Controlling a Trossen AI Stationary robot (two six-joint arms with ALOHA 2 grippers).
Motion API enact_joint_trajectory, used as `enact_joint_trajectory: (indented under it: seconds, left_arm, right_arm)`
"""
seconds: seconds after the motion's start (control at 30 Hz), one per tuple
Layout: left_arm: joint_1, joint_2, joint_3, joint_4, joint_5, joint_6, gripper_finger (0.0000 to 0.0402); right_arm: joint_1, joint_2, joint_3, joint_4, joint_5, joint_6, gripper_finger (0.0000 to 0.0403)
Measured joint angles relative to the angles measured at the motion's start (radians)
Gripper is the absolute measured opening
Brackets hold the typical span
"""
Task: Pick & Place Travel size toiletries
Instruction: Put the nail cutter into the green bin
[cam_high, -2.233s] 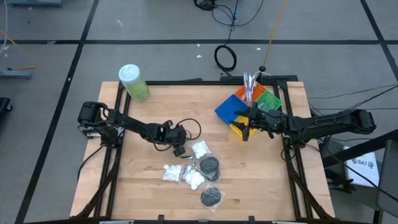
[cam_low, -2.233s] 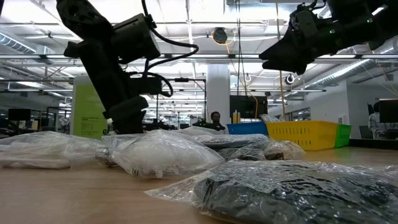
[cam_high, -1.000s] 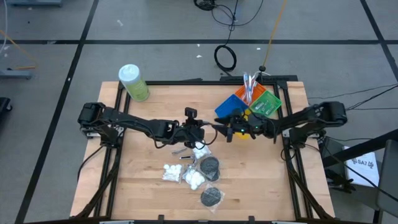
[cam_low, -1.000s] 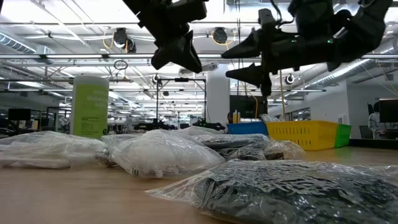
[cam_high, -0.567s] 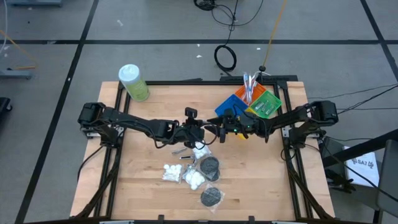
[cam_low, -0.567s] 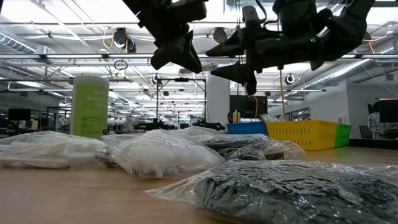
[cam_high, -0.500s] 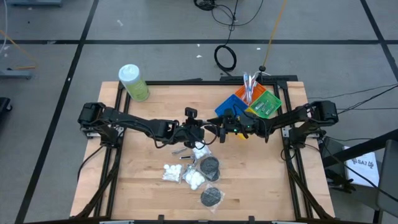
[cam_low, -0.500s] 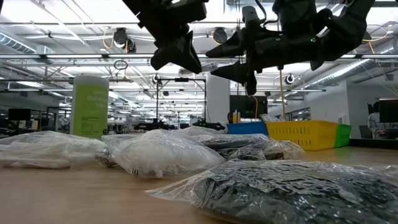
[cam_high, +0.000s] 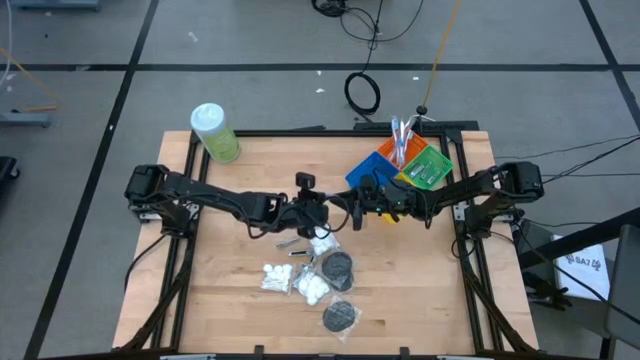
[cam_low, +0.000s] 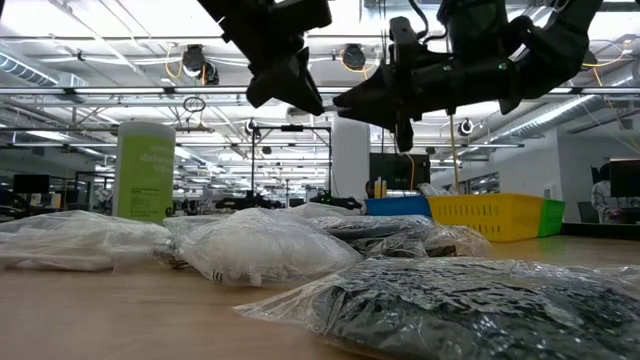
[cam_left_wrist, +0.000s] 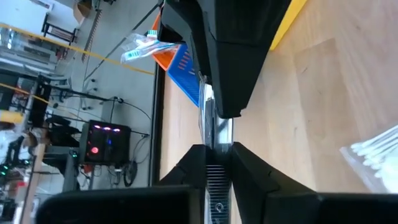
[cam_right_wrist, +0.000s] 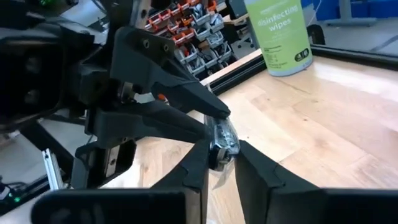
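Small silver tube (cam_right_wrist: 225, 138) pinched between left end effector (cam_high: 322, 213) and right end effector (cam_high: 350, 213), above wooden surface (cam_high: 250, 170).

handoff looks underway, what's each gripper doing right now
Left gripper: shut on the silver tube.
Right gripper: shut on the same silver tube, above the table.

Pale wood table (cam_high: 240, 280), glossy silver tube (cam_right_wrist: 225, 138), crinkly clear bags (cam_low: 255, 245)
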Motion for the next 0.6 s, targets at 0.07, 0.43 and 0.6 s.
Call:
enact_joint_trajectory:
  seconds: [0.07,0.43,0.6]
  left_arm:
    - [-0.009,0.0,0.0,0.0,0.001,-0.052,0.0068]
    - [-0.104,-0.141,-0.005,0.032,0.239,-0.33,0.012]
    - [-0.081,-0.212,-0.119,0.043,0.235,-0.441,0.0113]
  right_arm:
    - [0.0,0.0,0.0,-0.001,-0.002,-0.032,0.0042]
    - [-0.035,-0.152,0.0,-0.282,0.226,-0.227,0.0042]
    - [0.004,-0.325,0.0,-0.655,0.577,-0.318,0.0042]
